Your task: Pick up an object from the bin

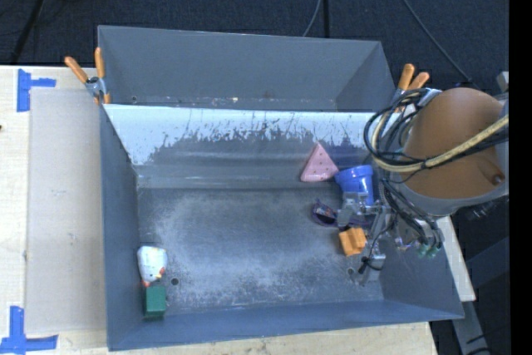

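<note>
Down at the right end of the grey bin (249, 249), my end effector (366, 266) hangs just beside a small orange block (352, 241), with a blue cup (357, 179), a dark purple piece (324, 214) and a pink wedge (318, 164) close behind, and whether it's released or clenched I can't tell.

Passage is left across the bare middle of the bin (241, 249). The right end is crowded by a pink triangular piece (318, 164), a blue cup (357, 179), a dark purple item (324, 214) and an orange block (352, 241); the front left corner is taken by a white object (151, 262) and a green block (155, 301).
</note>
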### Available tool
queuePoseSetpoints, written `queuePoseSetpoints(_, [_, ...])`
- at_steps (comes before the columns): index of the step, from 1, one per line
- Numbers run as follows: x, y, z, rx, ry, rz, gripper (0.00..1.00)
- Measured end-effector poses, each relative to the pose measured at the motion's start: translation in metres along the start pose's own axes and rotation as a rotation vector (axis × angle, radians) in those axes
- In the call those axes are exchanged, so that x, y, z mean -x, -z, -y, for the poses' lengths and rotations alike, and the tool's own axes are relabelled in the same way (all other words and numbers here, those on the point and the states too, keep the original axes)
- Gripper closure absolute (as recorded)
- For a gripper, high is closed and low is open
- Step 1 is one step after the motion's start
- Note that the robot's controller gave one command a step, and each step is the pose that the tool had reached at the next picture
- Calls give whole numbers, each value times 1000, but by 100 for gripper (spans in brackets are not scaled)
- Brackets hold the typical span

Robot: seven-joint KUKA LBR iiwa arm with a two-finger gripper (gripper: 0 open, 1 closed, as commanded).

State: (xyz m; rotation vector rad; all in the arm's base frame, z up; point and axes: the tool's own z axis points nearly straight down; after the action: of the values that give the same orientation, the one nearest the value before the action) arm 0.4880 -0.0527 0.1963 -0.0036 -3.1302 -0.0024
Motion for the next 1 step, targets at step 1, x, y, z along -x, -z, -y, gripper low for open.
queuePoseSetpoints(1, [2, 4, 0, -1, 2, 9, 0])
